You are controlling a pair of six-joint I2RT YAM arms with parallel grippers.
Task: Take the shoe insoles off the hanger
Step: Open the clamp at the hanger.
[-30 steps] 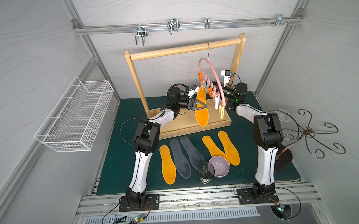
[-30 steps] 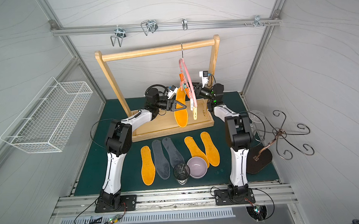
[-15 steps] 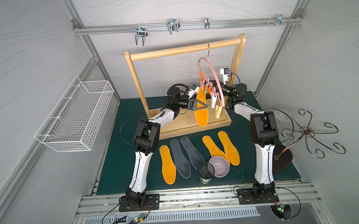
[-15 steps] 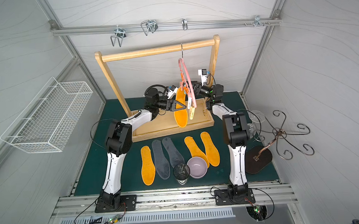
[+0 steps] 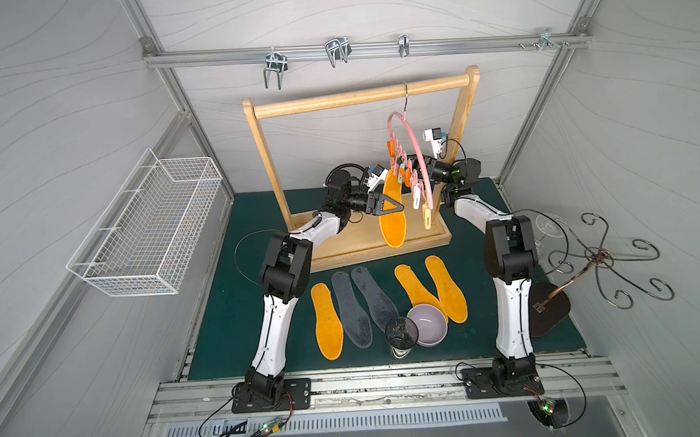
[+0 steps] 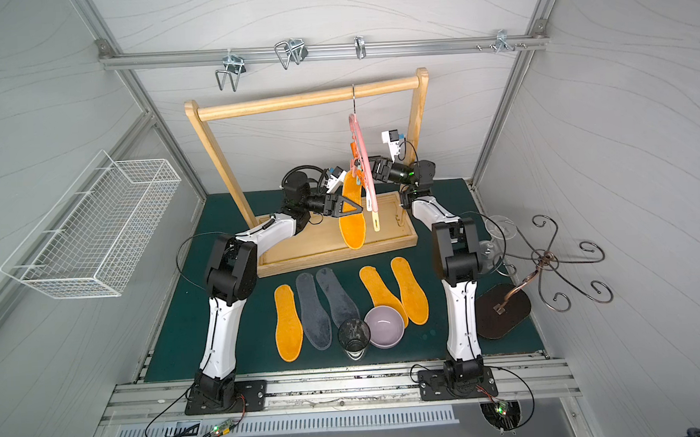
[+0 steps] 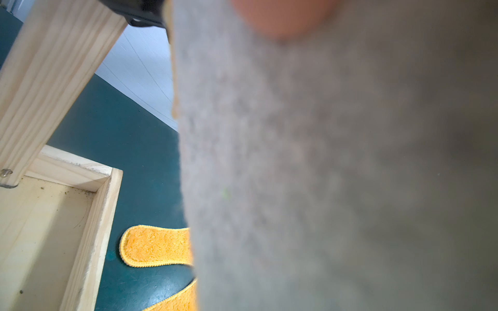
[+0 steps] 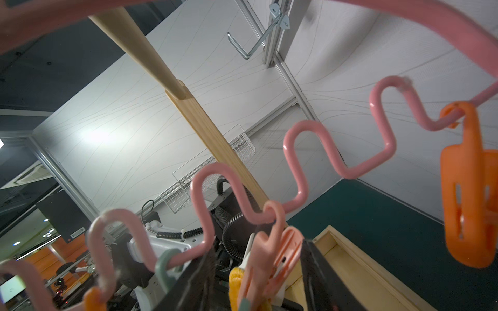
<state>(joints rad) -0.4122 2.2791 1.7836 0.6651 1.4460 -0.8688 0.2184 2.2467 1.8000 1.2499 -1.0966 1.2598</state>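
- Step in hand: freeing the last insole [image 5: 393,221]. Five insoles [image 5: 327,322] already lie flat on the desk [image 5: 231,314] in front of the rack [image 5: 359,95], so the task looks nearly done.
- The insole hangs close to upright from the wavy bar of the hanger [image 5: 416,151], with its broad end low over the rack's base. You cannot tell whether that end touches the base.
- Your left gripper [image 5: 394,207] is closed on the insole about halfway down its length. The insole's grey fuzzy back fills most of the left wrist view.
- Your right gripper [image 6: 376,169] is up at the hanger, on the side away from the left one.
- In the right wrist view its jaws stand partly apart on either side of a pink peg [image 8: 272,247], and the insole's yellow edge sits in the peg's mouth. A gap shows on one side, so the jaws do not seem to be squeezing the peg.
- Next move, as a judgement:
  - Pinch the peg's tail so its mouth opens.
  - Draw the insole down and clear with the left gripper at the same time.
  - Pull gently, since the hanger hangs free on its hook and will likely swing.
- After that, lay the insole beside the others, away from the bowl [image 5: 427,325] and the glass [image 5: 402,335].
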